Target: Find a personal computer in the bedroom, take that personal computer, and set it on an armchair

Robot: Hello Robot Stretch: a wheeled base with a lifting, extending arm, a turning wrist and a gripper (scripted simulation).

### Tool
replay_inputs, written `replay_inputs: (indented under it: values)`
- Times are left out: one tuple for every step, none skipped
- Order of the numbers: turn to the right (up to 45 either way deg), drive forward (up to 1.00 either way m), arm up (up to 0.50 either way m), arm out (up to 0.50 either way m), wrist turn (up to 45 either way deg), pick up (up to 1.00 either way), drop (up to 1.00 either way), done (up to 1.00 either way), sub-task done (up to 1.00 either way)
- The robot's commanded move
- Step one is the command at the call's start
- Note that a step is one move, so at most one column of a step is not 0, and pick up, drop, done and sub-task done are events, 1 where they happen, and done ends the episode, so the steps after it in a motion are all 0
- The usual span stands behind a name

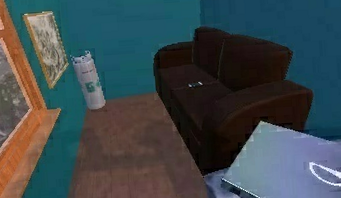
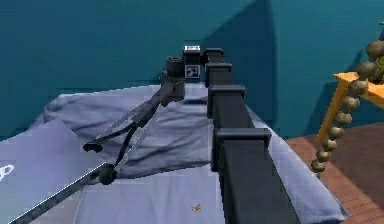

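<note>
Grip: gripper (image 2: 97, 163) at the grey laptop (image 2: 40, 178) — jaws and hold: cannot tell.
Risk: the flat laptop may slide across the soft bedding (image 2: 170, 135) — little edge to catch.

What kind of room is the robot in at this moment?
Most likely a bedroom with a sitting corner. Rumpled grey-blue bedding covers what looks like a bed, a closed grey laptop lies on it, and a dark brown sofa stands against the teal wall.
</note>
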Motion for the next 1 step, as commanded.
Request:
replay_inputs:
  values:
    - [0.0,0.00,0.00,0.00,45.0,0.00,0.00,0.00,0.00]
